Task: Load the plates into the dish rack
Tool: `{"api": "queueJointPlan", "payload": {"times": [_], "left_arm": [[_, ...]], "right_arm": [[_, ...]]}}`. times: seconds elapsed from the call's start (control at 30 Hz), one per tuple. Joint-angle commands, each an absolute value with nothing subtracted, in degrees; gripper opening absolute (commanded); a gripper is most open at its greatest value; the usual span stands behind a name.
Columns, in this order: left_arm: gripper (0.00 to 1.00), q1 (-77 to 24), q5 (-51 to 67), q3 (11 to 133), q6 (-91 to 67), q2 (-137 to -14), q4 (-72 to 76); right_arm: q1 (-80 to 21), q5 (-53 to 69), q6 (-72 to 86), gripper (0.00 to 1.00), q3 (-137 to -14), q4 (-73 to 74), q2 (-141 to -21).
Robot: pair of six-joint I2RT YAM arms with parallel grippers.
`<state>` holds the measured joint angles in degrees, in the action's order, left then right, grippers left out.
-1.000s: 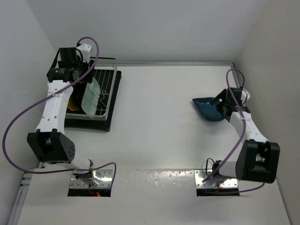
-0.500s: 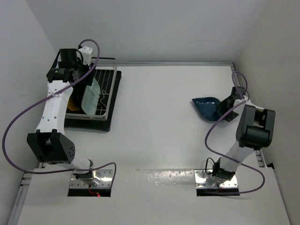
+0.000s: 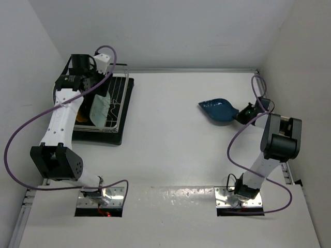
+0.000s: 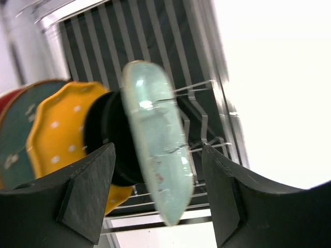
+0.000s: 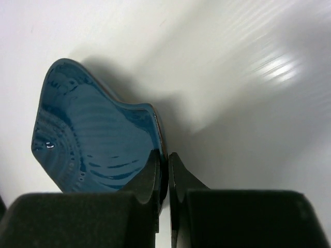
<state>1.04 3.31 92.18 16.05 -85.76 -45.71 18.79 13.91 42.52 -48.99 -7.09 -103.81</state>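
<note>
While left end effector gapes, right end effector — reaching leftward — clamps blue plate.

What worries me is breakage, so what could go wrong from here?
1. The right gripper pinches the blue plate only at its rim, so the plate could pivot or slip on the way to the dish rack.
2. The left gripper is open, with a finger on either side of the pale green plate standing in the rack. Pulling away askew might knock it.
</note>
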Motion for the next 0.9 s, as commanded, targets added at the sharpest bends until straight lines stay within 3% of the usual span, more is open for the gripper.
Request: {"api": "queueJointPlan", "payload": {"times": [0.0, 0.17, 0.33, 0.6, 0.87], "left_arm": [[0.72, -3.41, 6.42, 93.08, 18.98, -84.02, -46.93], [0.72, -7.03, 10.27, 93.69, 18.98, -86.57, -47.46], [0.72, -13.08, 22.72, 90.01, 19.59, -88.59, -47.46], [0.93, -21.35, 36.03, 90.17, 21.71, -95.35, -47.46], [0.95, -22.68, 35.6, 92.02, 20.4, -99.32, -45.79]], "right_arm": [[14.33, 19.86, 33.32, 0.0, -45.71, -8.52, -96.98], [10.21, 26.08, 39.17, 0.0, -37.11, -20.19, -90.18], [3.97, 27.6, 41.57, 0.0, -32.7, -25.31, -85.96], [-11.15, 28.56, 48.34, 0.0, -31.37, -35.15, -82.97], [-19.51, 30.32, 51.24, 0.0, -37.09, -40.69, -83.32]]}}
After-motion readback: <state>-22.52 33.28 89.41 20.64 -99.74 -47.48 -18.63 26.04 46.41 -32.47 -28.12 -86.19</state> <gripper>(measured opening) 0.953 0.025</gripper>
